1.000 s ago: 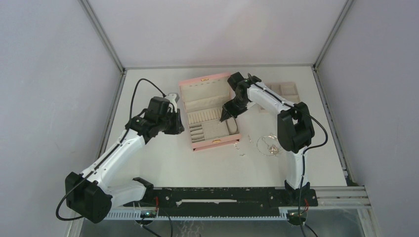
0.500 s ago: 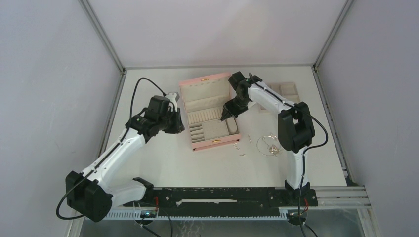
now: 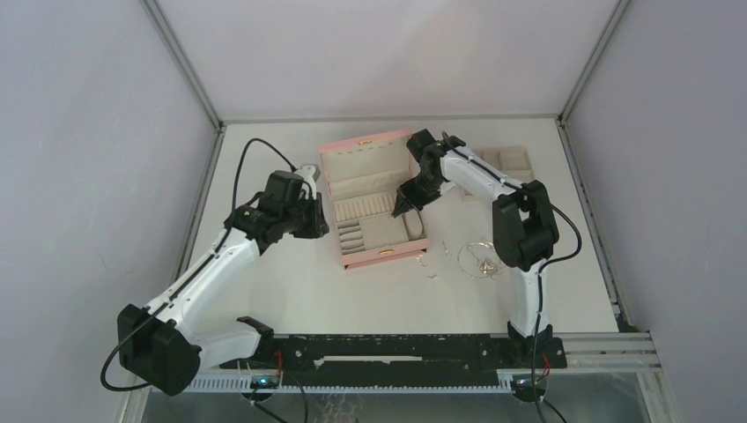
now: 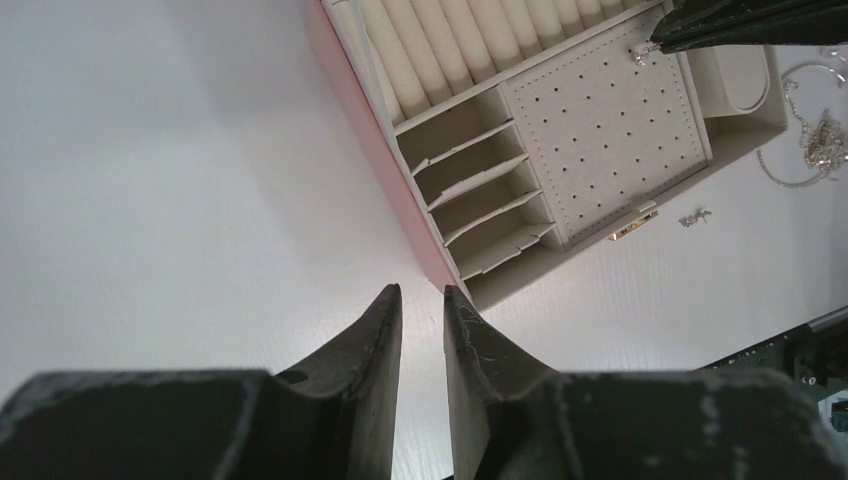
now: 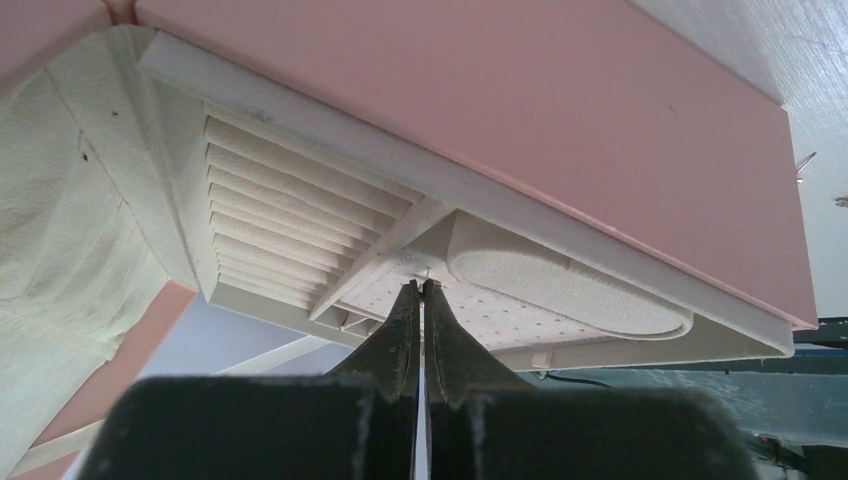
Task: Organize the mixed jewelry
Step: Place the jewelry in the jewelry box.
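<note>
An open pink jewelry box (image 3: pixel 366 145) sits mid-table, and the right gripper (image 5: pixel 420 290) reaches in with its jaws pressed together on what seems to be a tiny silver earring (image 4: pixel 640 55), tip poised over the perforated panel (image 4: pixel 600 130), likely to seat the piece in a hole. The left gripper (image 4: pixel 422 295) hovers beside the box's left wall, jaws slightly apart and empty, perhaps to steady it. A thin chain necklace (image 3: pixel 480 258) and small silver bits (image 4: pixel 692 216) lie loose on the table (image 3: pixel 352 300) right of the box; no writing is readable.
</note>
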`<state>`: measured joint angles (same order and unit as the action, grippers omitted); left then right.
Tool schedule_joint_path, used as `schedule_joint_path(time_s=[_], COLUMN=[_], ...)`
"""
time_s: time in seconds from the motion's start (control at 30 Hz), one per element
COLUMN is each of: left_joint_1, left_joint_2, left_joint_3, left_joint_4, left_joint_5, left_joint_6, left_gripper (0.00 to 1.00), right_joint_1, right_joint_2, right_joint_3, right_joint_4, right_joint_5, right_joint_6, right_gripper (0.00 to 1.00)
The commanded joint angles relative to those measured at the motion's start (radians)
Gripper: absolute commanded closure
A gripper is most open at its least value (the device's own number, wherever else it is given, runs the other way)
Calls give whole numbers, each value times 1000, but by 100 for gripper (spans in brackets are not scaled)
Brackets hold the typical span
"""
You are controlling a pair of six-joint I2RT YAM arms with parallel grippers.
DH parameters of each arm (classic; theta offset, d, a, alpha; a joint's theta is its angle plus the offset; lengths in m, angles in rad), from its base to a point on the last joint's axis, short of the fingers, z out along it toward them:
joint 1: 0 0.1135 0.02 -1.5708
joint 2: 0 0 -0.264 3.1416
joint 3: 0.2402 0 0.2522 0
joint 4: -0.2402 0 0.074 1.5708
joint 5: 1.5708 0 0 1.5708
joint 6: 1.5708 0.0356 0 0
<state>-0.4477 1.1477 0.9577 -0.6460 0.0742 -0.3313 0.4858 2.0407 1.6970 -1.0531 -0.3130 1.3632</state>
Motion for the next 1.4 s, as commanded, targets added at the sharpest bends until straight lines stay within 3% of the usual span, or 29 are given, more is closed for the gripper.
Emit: schedule_joint_path(time_s=[0.0, 1.37], left_joint_1=[-5, -6], left_joint_2=[4, 34], left_joint_3=[55, 76], left_joint_4=[23, 22], left_joint_5=[6, 8], left_joint_6=[15, 20], left_gripper=[73, 73], right_joint_1=[-5, -18], right_joint_2=[9, 28], right_joint_3=[30, -3], right_joint_4=[8, -10], right_joint_5=[-5, 29], right_joint_6=[-11, -34], right_gripper=[100, 100])
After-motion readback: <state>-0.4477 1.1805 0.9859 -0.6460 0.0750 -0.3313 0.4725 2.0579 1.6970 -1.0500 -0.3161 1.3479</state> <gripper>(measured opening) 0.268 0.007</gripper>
